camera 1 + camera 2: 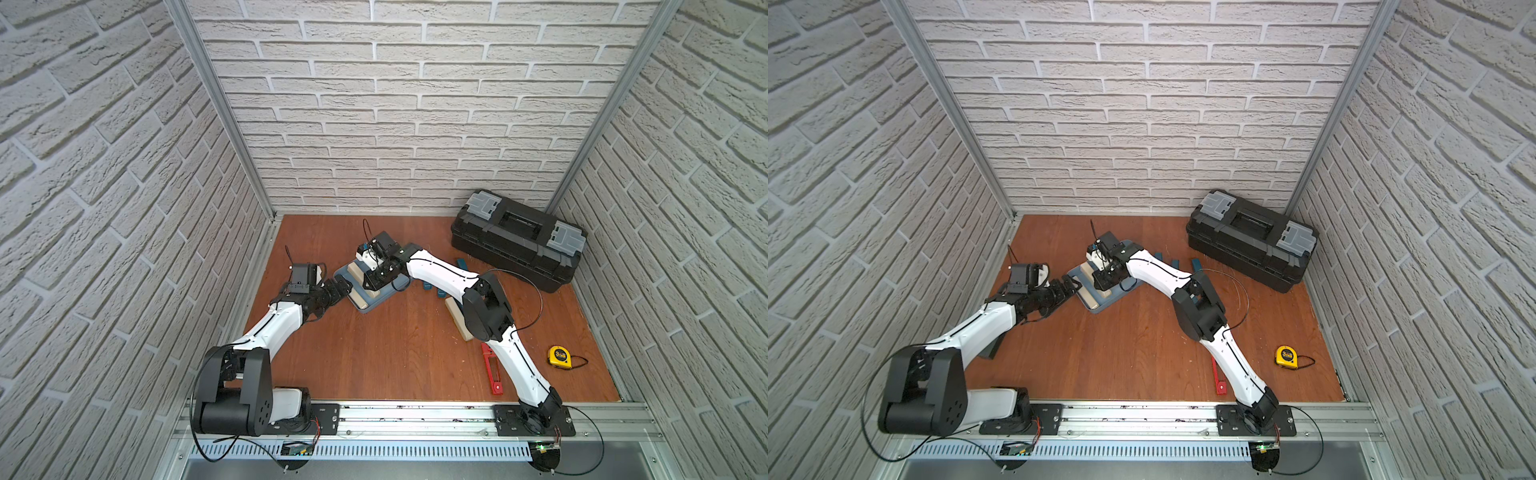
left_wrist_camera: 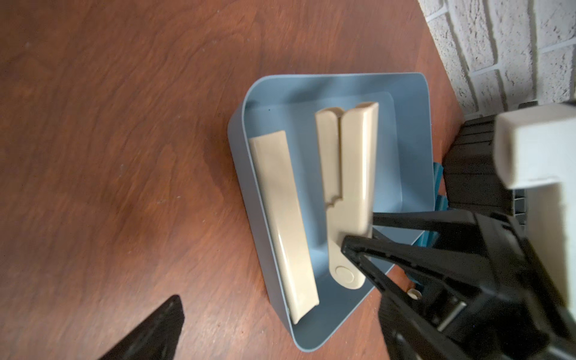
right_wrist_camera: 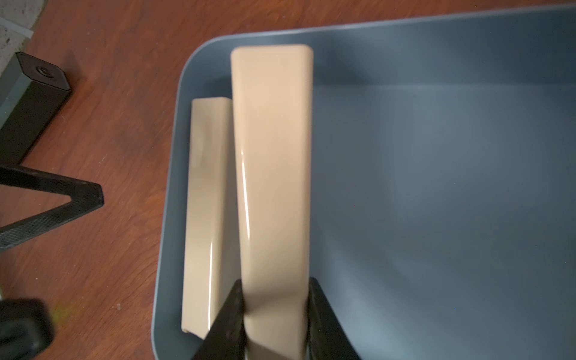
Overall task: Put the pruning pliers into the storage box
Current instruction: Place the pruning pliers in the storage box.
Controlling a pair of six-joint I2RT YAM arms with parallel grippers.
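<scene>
1. Counting in a top view: one shallow light blue plastic storage box [image 1: 362, 308], one big black toolbox with grey latches [image 1: 519, 243], one yellow tape measure [image 1: 559, 356] and one slim bright red pruning pliers [image 1: 490, 370]. The pliers lie flat on the brown wooden table [image 1: 395, 353], well apart from the box and partly under the right arm. One long cream plastic bar [image 1: 457, 318] lies on the table, half hidden by that arm's elbow.
2. In a top view, three teal bars [image 1: 1175, 264] lie between box and toolbox. Of the pliers only one end [image 1: 1220, 386] shows past the arm.
3. Left wrist view: one cream piece lies in the box, a plain cream bar [image 2: 280, 218] along one long wall, and a cream folding tool with a round pivot [image 2: 346, 174] is held over the box. The right gripper [image 2: 360, 232] pinches that tool near the pivot, fingers narrow.
4. Right wrist view: the right gripper's grip shows close up. The left gripper [image 3: 68, 134] is spread wide and holds nothing, just outside the box.
</scene>
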